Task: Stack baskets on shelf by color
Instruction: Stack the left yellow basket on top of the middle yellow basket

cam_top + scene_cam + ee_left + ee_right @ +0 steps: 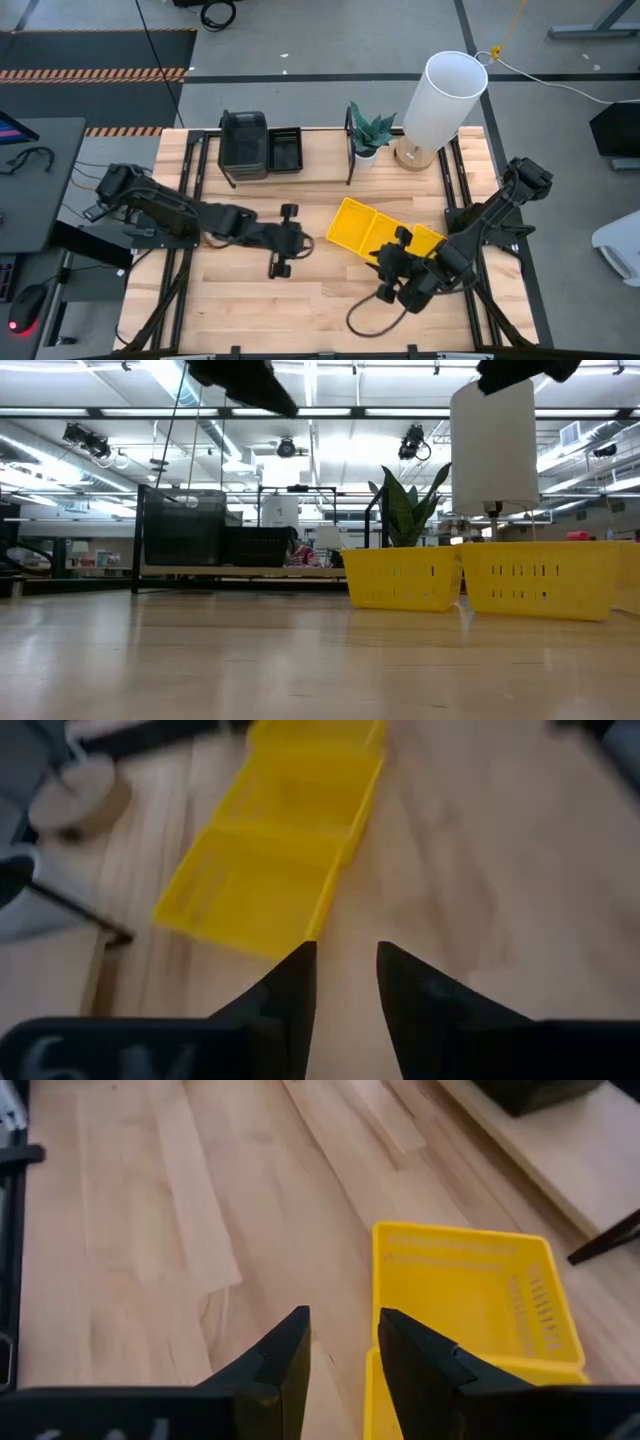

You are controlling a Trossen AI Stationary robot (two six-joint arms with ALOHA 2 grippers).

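No legible writing in any view.
Pale marks on both end effectors' housings are too blurred to read; nothing else carries lettering.

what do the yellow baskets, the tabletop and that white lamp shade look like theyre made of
Yellow baskets: probably moulded plastic, smooth with a slight sheen and slotted walls.
Tabletop: light wood, matte, showing jointed strips and grain.
White lamp shade: plain matte cylinder, perhaps fabric or paper; the look leaves it open.

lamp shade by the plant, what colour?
White; the lamp shade shows best in the high view.
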